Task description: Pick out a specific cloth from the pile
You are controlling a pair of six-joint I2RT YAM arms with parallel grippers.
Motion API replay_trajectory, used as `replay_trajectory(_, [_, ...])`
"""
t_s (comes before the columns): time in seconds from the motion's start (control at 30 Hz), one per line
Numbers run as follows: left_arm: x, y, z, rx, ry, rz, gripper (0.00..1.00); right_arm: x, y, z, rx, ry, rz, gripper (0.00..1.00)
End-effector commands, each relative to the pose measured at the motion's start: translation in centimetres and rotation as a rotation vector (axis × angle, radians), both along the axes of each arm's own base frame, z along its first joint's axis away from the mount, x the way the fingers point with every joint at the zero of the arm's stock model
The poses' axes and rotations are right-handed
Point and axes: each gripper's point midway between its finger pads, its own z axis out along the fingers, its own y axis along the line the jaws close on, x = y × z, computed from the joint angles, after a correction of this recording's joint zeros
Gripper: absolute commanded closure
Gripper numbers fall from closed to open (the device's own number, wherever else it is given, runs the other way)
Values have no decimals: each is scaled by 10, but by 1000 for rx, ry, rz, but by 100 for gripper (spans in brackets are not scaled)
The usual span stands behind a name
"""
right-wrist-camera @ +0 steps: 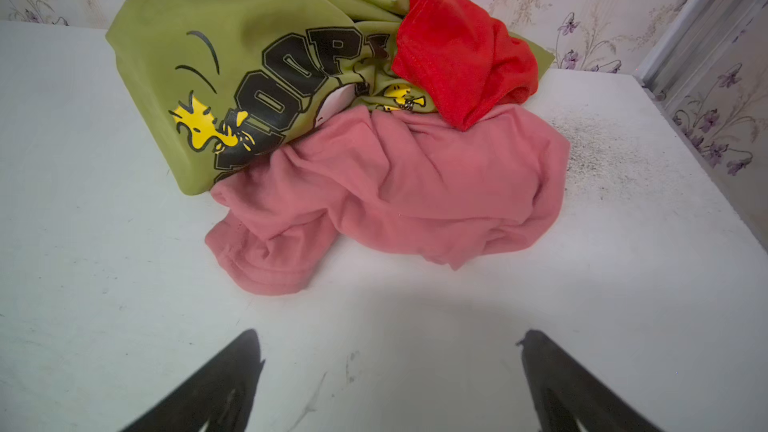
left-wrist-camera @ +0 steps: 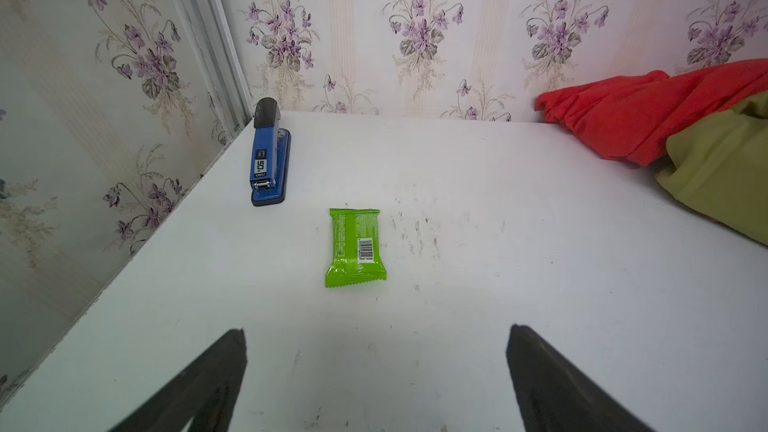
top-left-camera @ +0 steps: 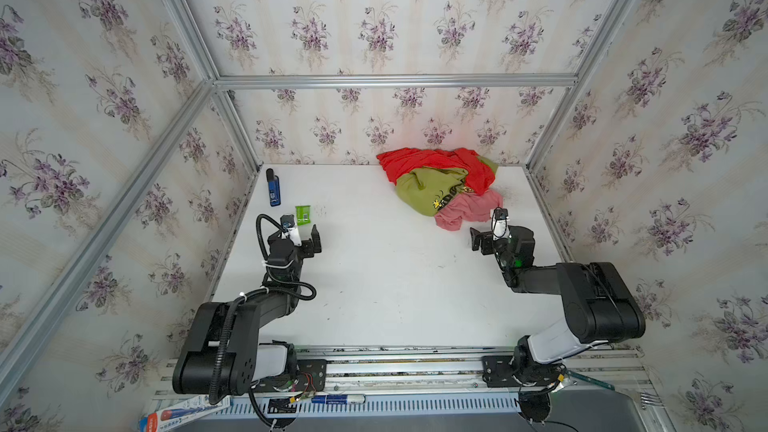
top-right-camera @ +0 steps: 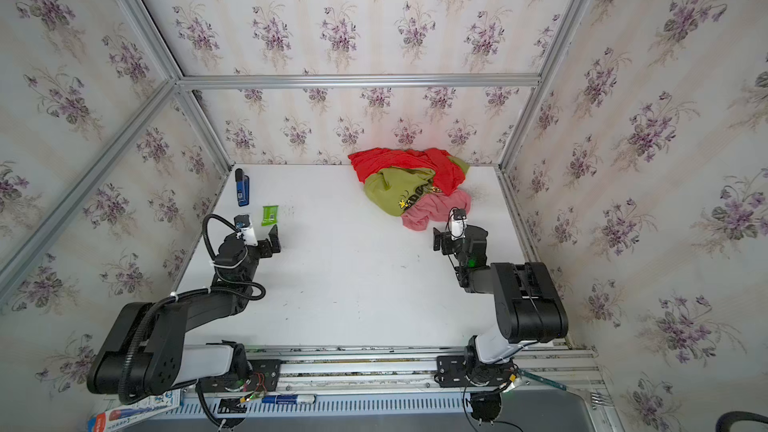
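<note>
Where the scene lies nearest the right wrist camera, we see the right gripper (right-wrist-camera: 388,361) with its two dark, tapered fingers spread wide over the bare white table (right-wrist-camera: 124,243), holding nothing. The left gripper (left-wrist-camera: 376,351) stands equally wide and empty in the left wrist view. Beyond it lie a crinkled green foil wrapper (left-wrist-camera: 355,247), barcode up, and then a blue stapler (left-wrist-camera: 268,160) with a black heel. The right wrist view shows neither item.

Just past the right gripper, and apart from its fingers, lies the cloth (right-wrist-camera: 395,184). It is plain salmon-pink soft fabric, deeply creased, with one rolled, hemmed end. In both top views we locate it at the lower right edge of the pile (top-left-camera: 440,180), right of centre in the frame. Its long axis runs roughly left to right there, and the rolled end points toward the lower left of the frame. Only the right wrist view resolves the black block lettering and yellow bird on the olive cloth (right-wrist-camera: 232,47), which overlaps the cloth's far edge. Farthest back, the red cloth (right-wrist-camera: 457,56) drapes over the olive one against the floral wall (top-left-camera: 374,130).
</note>
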Motion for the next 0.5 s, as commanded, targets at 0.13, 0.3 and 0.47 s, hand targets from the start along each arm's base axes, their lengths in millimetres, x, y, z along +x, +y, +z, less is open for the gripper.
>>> replay_trajectory(0.13, [3, 0, 9, -2, -33, 0, 0, 3, 1, 8, 5, -31, 5, 0])
replay_trajectory(0.3, [3, 0, 9, -2, -33, -2, 0, 3, 2, 8, 7, -31, 7, 0])
replay_trajectory(0.47, [3, 0, 9, -3, -33, -1, 0, 3, 1, 8, 6, -33, 5, 0])
